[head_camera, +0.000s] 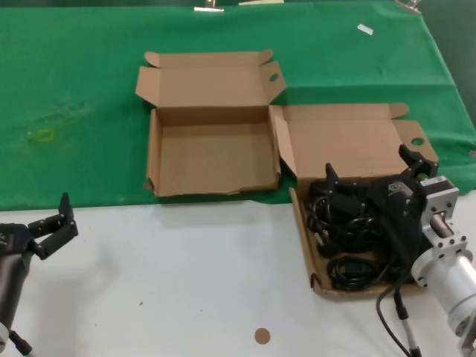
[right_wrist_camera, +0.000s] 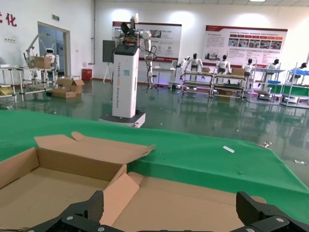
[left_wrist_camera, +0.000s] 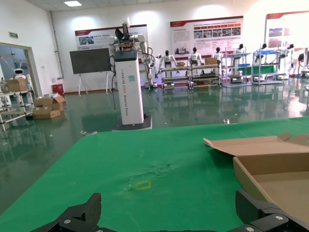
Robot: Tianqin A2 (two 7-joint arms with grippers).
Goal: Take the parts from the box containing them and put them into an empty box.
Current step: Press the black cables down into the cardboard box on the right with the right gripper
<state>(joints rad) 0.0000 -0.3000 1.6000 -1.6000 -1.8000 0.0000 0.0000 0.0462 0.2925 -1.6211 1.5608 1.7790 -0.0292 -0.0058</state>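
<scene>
The parts [head_camera: 349, 223] are black looped power cords lying piled in the box containing them [head_camera: 305, 245], at the right on the white table. Its broad lid panel [head_camera: 342, 137] [right_wrist_camera: 193, 203] lies open behind it. My right gripper [head_camera: 370, 162] [right_wrist_camera: 171, 205] hovers open just above the pile's far side, with nothing between its fingers. The empty box [head_camera: 212, 156] [right_wrist_camera: 58, 169] [left_wrist_camera: 270, 166] stands open to the left on the green cloth, right beside the other box. Far from both boxes, my left gripper [head_camera: 58, 223] [left_wrist_camera: 169, 208] hangs open and empty at the table's near left.
A green cloth [head_camera: 74, 89] covers the table's far half; the near half is a white top [head_camera: 186, 282]. A small brown disc [head_camera: 262, 335] lies near the front edge. A yellow ring mark [head_camera: 44, 135] [left_wrist_camera: 143, 184] sits on the cloth at left.
</scene>
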